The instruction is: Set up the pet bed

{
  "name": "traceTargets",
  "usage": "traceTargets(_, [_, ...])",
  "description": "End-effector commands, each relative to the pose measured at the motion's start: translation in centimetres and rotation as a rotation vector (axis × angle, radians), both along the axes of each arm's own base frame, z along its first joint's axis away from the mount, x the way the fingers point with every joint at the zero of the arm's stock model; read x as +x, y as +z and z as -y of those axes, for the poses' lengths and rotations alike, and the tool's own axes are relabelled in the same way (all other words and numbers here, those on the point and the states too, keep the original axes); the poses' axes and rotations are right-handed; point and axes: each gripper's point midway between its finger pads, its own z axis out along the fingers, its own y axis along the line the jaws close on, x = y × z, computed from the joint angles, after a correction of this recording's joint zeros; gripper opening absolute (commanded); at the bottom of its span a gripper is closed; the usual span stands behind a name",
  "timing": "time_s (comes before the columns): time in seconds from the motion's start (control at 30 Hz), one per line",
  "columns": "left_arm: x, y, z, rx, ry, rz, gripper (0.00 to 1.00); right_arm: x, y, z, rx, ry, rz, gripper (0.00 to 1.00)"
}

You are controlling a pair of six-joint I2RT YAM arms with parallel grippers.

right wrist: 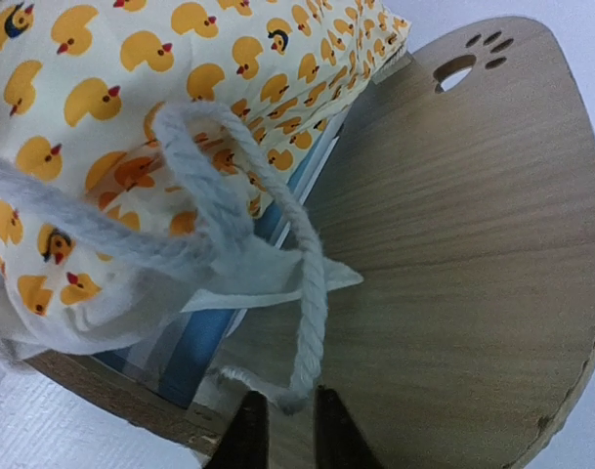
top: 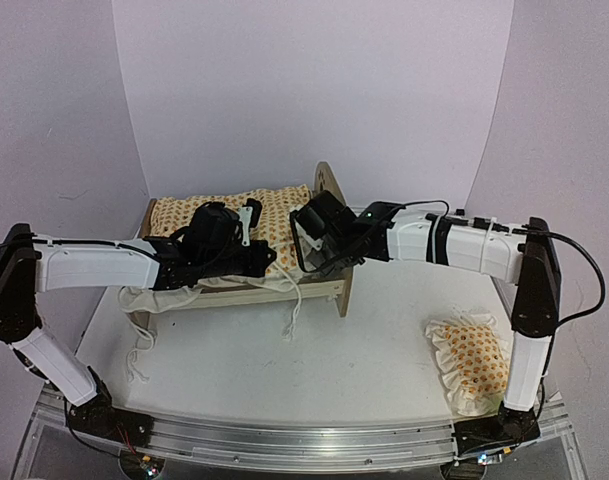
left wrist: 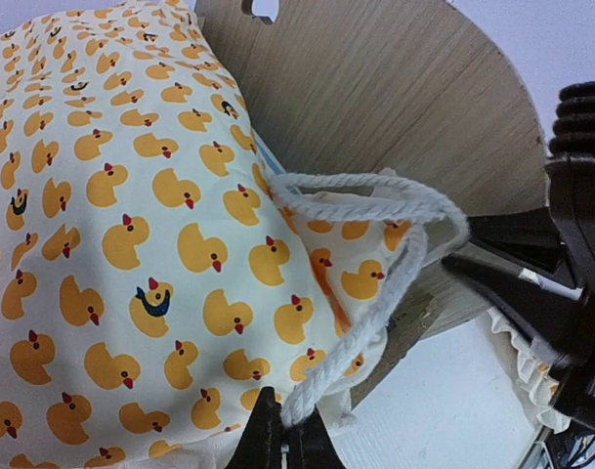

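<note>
Item: small light-wood pet bed with rounded end boards and paw-print cutouts, standing on the white desk towards its far side, midway between the two arms. Fittings: a blue-and-white striped mattress, seen only as a strip at the bed's right end board. A cream quilt printed with orange ducks is spread over the bed's top, its pale edging hanging over the near rail. Left arm: upper link rises from the base to a high elbow left of the bed, and the forearm runs level to the right along the bed's near side. The left tool is clenched on a white twisted cord loop at the quilt's corner, beside the right end board. Right arm: mirrored pose, with its elbow high to the right of the bed, the forearm level and reaching left, and the wrist at the right end board. The right tool has its fingers slightly parted and grips nothing. A loose cord end lies just at their tips, against the board's inner face. Accessory: a small matching ruffled duck-print pillow, flat on the desk, well apart from the bed to its near right.
</note>
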Motion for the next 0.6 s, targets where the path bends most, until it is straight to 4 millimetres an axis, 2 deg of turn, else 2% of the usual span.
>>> traceTargets(0.0, [-0.3, 5.0, 1.3, -0.115, -0.072, 0.083, 0.0, -0.9, 4.5, 0.8, 0.164, -0.102, 0.008, 0.4])
traceTargets(0.17, [-1.7, 3.8, 2.8, -0.135, -0.18, 0.023, 0.0, -4.1, 7.3, 1.0, 0.371, -0.099, -0.125, 0.66])
traceTargets(0.23, [-1.8, 3.5, 2.8, -0.132, -0.18, 0.017, 0.0, -4.2, 8.0, 1.9, 0.443, -0.115, -0.163, 0.72])
traceTargets(0.27, [-1.8, 3.5, 2.7, -0.13, -0.177, 0.017, 0.0, -4.0, 8.1, 2.6, 0.46, -0.135, -0.164, 0.74])
traceTargets(0.33, [-1.7, 3.5, 2.6, -0.128, -0.172, 0.022, 0.0, -2.0, 7.5, 5.0, 0.477, -0.218, -0.157, 0.76])
traceTargets(0.37, [-1.7, 3.6, 2.6, -0.127, -0.168, 0.026, 0.0, -1.3, 7.0, 5.1, 0.487, -0.232, -0.161, 0.77])
traceTargets(0.5, [-1.3, 3.1, 2.0, -0.099, -0.13, 0.021, 0.05, 1.0, 5.8, 2.9, 0.522, -0.214, -0.165, 0.79])
traceTargets(0.57, [-1.3, 2.3, 1.4, -0.079, -0.107, -0.001, 0.07, 2.2, 5.4, 2.9, 0.513, -0.254, -0.134, 0.75])
